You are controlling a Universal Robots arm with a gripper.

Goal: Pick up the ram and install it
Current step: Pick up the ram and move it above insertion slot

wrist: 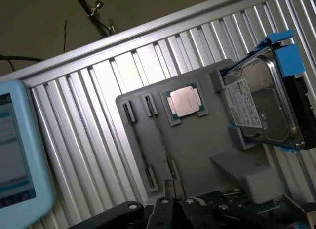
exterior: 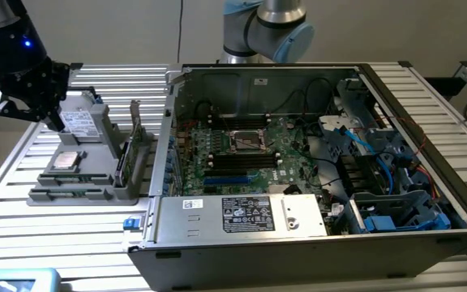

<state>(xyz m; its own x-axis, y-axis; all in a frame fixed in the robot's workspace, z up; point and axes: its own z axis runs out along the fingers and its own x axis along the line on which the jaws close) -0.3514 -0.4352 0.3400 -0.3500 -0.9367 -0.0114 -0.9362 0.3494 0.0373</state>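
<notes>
Two ram sticks stand on edge in slots of the grey tray (exterior: 83, 198); in the exterior view they are thin strips (exterior: 75, 179) at the tray's near end, and in the wrist view they are thin lines (wrist: 160, 136). My black gripper (exterior: 53, 126) hangs above the tray's near end, over the ram, apart from the hard drive. Its fingers (wrist: 168, 192) are shut with nothing between them. The open computer case (exterior: 217, 79) lies at the exterior view's right, its motherboard (exterior: 286, 173) showing black memory slots (exterior: 242, 159).
On the tray also sit a silvery processor chip (wrist: 185, 100), the hard drive in a blue frame (wrist: 261, 105) and an upright expansion card (exterior: 136, 131). A light blue screen device (wrist: 19, 150) lies on the slatted table (exterior: 71, 243) by the tray.
</notes>
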